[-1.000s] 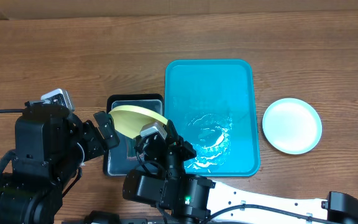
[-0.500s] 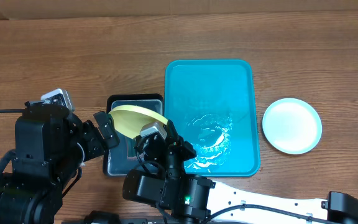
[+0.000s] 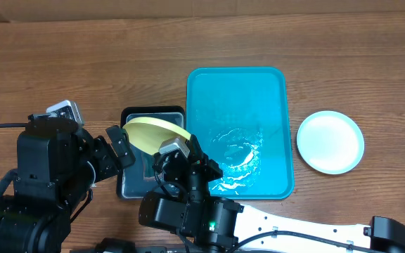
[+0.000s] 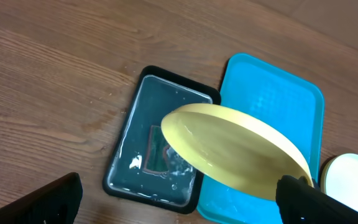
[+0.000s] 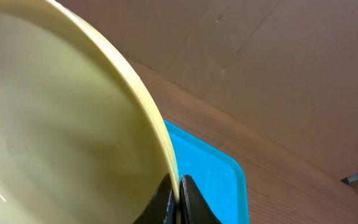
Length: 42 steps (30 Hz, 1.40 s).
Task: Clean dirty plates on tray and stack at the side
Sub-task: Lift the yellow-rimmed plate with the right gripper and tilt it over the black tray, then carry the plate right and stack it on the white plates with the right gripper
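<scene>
Right gripper (image 5: 178, 198) clamps the rim of a tilted yellow-green plate (image 4: 235, 152), black tray (image 4: 120, 177) below it; left gripper (image 4: 179, 208) gapes empty.

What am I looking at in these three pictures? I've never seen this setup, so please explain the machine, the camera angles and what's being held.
These are two robot arms at a wooden table. One picture looks straight down from above. The other two come from small cameras on each arm's wrist, so that arm's own fingers show at the edge.

On the table lie a large turquoise tray, wet-looking in places, and a smaller black tray beside it that seems to hold water. A light blue plate sits stacked on another plate on the turquoise tray's other side.

The right gripper is pinched shut on the rim of a yellow-green plate, holding it tilted above the black tray. The left gripper is wide open and holds nothing.
</scene>
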Available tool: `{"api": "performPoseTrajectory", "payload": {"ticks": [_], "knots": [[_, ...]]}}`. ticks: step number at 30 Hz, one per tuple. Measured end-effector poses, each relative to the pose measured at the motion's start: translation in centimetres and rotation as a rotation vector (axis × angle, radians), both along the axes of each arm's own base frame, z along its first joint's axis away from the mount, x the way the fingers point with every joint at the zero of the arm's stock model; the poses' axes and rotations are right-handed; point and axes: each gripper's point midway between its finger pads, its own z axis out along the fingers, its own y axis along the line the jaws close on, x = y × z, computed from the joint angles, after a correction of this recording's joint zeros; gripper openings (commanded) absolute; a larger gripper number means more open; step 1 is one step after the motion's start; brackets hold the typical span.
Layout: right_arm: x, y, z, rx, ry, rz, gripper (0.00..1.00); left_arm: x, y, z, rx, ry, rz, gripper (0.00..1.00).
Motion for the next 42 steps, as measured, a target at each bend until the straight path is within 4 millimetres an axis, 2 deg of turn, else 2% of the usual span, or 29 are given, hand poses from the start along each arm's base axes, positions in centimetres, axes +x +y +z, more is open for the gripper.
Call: {"api": "performPoseTrajectory", "payload": {"ticks": [5,7,11,15,17,19,21,24,25,28,29,31,33,34,39,40,42], "knots": [[0.1,0.0,-0.1,0.002,0.006,0.002,0.04,0.0,0.0,0.0,0.0,0.0,0.0,1.0],[0.4,0.0,-0.8,0.028,0.043,0.002,0.04,0.0,0.0,0.0,0.0,0.0,0.0,1.0],[3.6,-1.9,-3.8,0.155,0.227,-0.064,0.04,0.0,0.0,0.0,0.0,0.0,0.0,1.0],[8.6,-5.5,-7.7,0.417,0.515,-0.18,0.04,0.0,0.0,0.0,0.0,0.001,0.0,1.0],[10.7,-7.9,-9.0,0.574,0.664,-0.229,0.04,0.0,0.0,0.0,0.0,0.001,0.0,1.0],[12.1,-10.2,-9.6,0.713,0.773,-0.264,0.04,0.0,0.0,0.0,0.0,0.001,0.0,1.0],[12.9,-13.3,-9.5,0.838,0.852,-0.312,0.04,0.0,0.0,0.0,0.0,0.002,0.0,1.0],[13.2,-20.4,-8.7,1.018,0.903,-0.457,0.04,0.0,0.0,0.0,0.0,0.002,0.0,1.0],[12.8,-23.9,-8.6,1.08,0.91,-0.546,0.04,0.0,0.0,0.0,0.0,0.003,0.0,1.0],[10.6,-30.8,-9.0,1.176,0.925,-0.75,0.04,0.0,0.0,0.0,0.0,0.002,0.0,1.0],[9.1,-33.4,-9.6,1.194,0.941,-0.84,0.04,0.0,0.0,0.0,0.0,0.003,0.0,1.0],[7.1,-36.3,-10.4,1.202,0.954,-0.945,0.04,0.0,0.0,0.0,0.0,0.003,0.0,1.0],[5.7,-38.3,-11.4,1.195,0.952,-1.015,0.04,0.0,0.0,0.0,0.0,0.003,0.0,1.0],[4.5,-39.7,-12.5,1.185,0.954,-1.068,0.04,0.0,0.0,0.0,0.0,0.003,0.0,1.0],[1.2,-41.6,-16.7,1.184,0.982,-1.185,0.04,0.0,0.0,0.0,0.0,0.003,0.0,1.0],[0.6,-41.7,-17.6,1.185,0.99,-1.199,0.09,-0.1,0.0,0.0,0.001,0.003,0.0,1.0],[-0.2,-41.4,-18.9,1.185,1.009,-1.205,0.32,0.0,0.0,0.0,0.0,0.003,0.0,1.0]]}}
